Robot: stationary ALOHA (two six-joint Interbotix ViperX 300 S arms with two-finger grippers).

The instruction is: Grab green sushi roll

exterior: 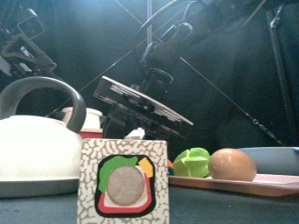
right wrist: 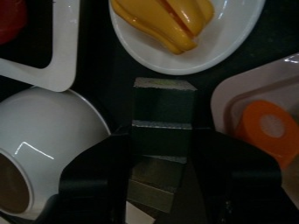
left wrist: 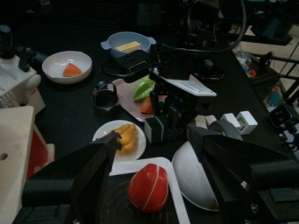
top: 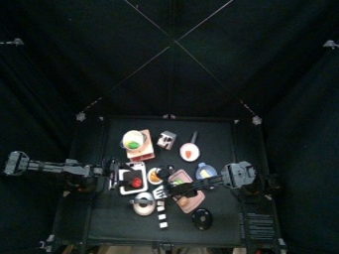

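Sushi roll point(right wrist: 163, 114) between right pincer point(right wrist: 160, 166) jaws; banana point(right wrist: 177, 19) on plate point(right wrist: 229, 45).

- The top view is dim; only the things on the table point(top: 99, 174) stand out from the black curtains.
- The kettle point(exterior: 35, 144) in the front view carries a soft sheen above its body.
- Beside the white bowl point(right wrist: 47, 144), small glints show; the right wrist view is soft.

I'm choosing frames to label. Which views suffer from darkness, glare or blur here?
Top view: dim, table small, items hard to separate. Front view: sharp on the sushi roll and kettle, arms behind murky. Left wrist view: dark, fingers soft. Right wrist view: glare on the white bowl, fingers dark.
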